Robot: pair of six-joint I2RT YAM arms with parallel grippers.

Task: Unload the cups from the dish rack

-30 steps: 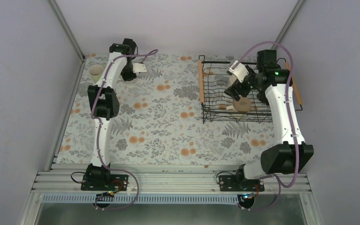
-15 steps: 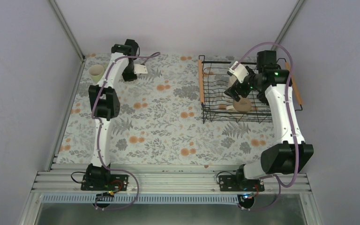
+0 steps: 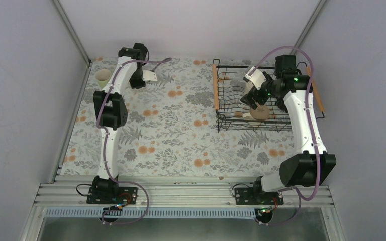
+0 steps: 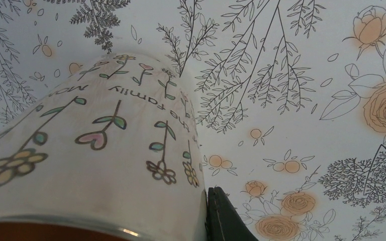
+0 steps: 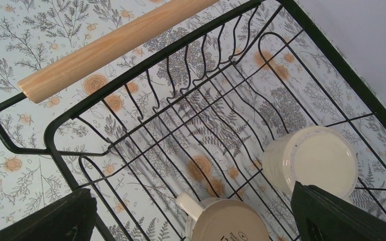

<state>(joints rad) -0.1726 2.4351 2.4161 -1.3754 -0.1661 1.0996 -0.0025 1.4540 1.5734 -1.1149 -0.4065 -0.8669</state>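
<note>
While the left gripper [image 3: 146,77] clamps the patterned mug [image 4: 95,150], the right gripper [image 5: 191,193] gapes above the dish rack [image 5: 110,47].

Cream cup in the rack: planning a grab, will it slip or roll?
The cream cup looks smoothly glazed, so probably slippery. No handle shows; its round wall would likely roll if tipped. Seemingly ceramic: rigid, may chip on the dish rack.

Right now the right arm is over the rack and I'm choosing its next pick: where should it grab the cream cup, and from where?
Across its round wall, below the flat end, coming down from above. The cream cup seems to stand base up in the rack with no handle showing; the right gripper, jaws open, should straddle it clear of the beige mug.
</note>
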